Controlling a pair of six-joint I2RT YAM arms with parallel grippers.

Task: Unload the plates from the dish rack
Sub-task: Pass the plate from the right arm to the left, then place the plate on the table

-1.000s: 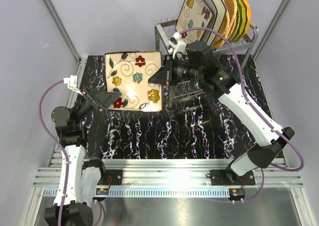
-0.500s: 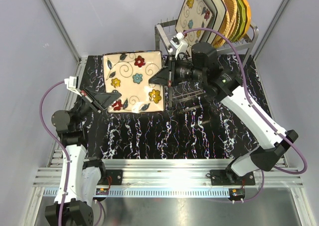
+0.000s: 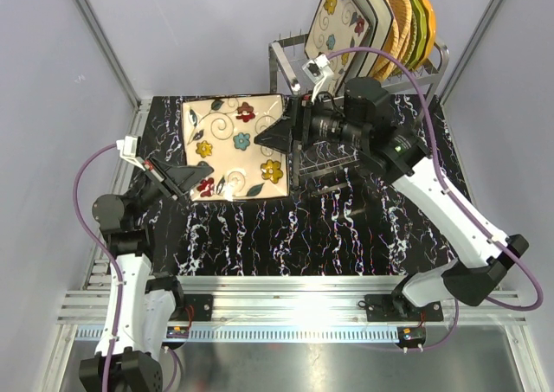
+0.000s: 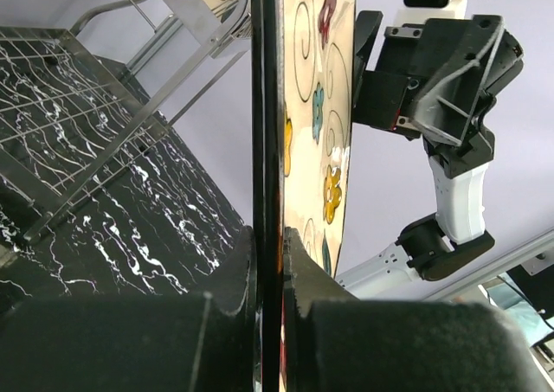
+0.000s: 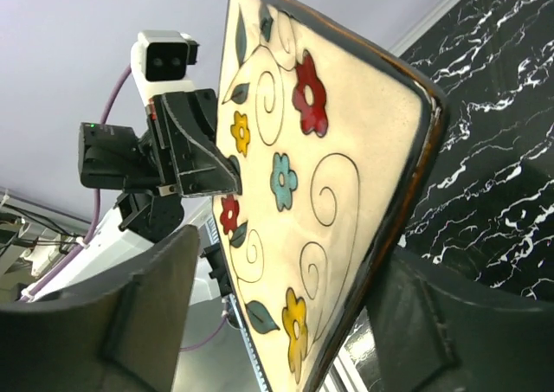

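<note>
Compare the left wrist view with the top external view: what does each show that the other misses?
Only the left wrist view shows the left fingers pinched shut on the rim of the flowered plate, which it sees edge-on. Only the top external view shows the orange and green plates standing at the back of the dish rack, plus both arms whole. Both views show the flowered plate between the two arms, the right gripper at its opposite edge, and part of the rack.

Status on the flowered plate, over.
Left gripper shut on flowered plate, at its corner. Right gripper open, straddling opposite edge. Remaining plates upright in dish rack. No obstruction seen.
</note>
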